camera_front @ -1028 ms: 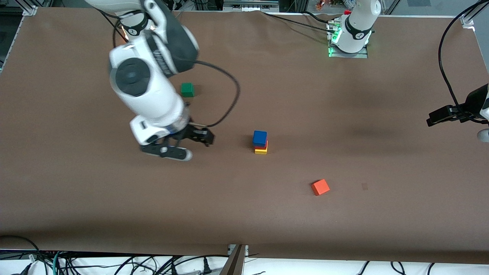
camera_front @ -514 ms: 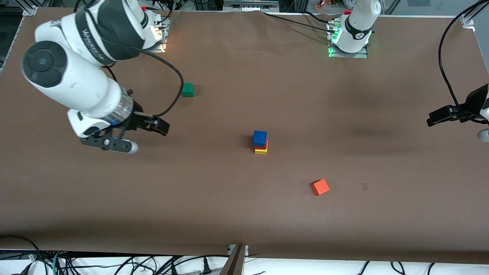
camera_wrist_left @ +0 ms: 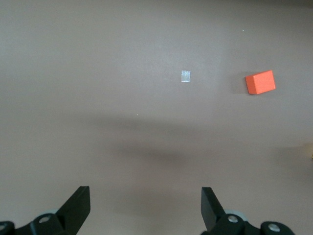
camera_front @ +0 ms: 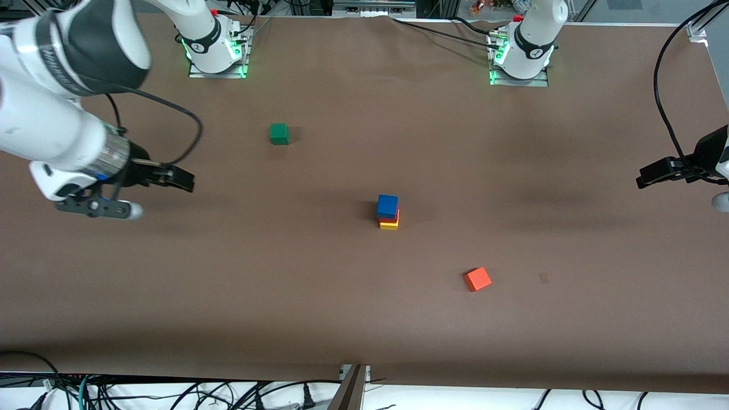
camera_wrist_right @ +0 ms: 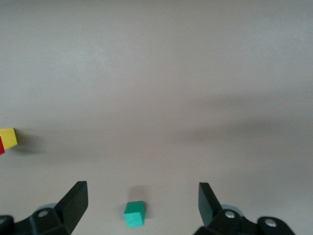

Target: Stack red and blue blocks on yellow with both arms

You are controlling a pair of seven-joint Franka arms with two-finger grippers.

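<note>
The blue block [camera_front: 387, 204] sits on the red block [camera_front: 389, 218], which sits on the yellow cube [camera_front: 389, 225], a three-high stack at mid-table. No gripper touches it. My right gripper [camera_front: 99, 209] hangs open and empty over bare table toward the right arm's end, well away from the stack. In the right wrist view its jaws [camera_wrist_right: 142, 193] stand wide, with the yellow cube [camera_wrist_right: 8, 138] at the picture's edge. My left gripper [camera_front: 719, 200] waits at the left arm's end of the table, partly cut off. Its jaws [camera_wrist_left: 145, 196] stand open over bare table.
A green cube [camera_front: 279, 134] lies farther from the front camera than the stack, toward the right arm's end, also in the right wrist view [camera_wrist_right: 134, 214]. An orange cube [camera_front: 477, 279] lies nearer the camera, seen from the left wrist [camera_wrist_left: 260, 82]. A small pale mark [camera_wrist_left: 186, 76] is on the table.
The right arm has swung away from beside the stack toward its own end of the table, gripper open throughout. The stack and the left arm have not moved.
</note>
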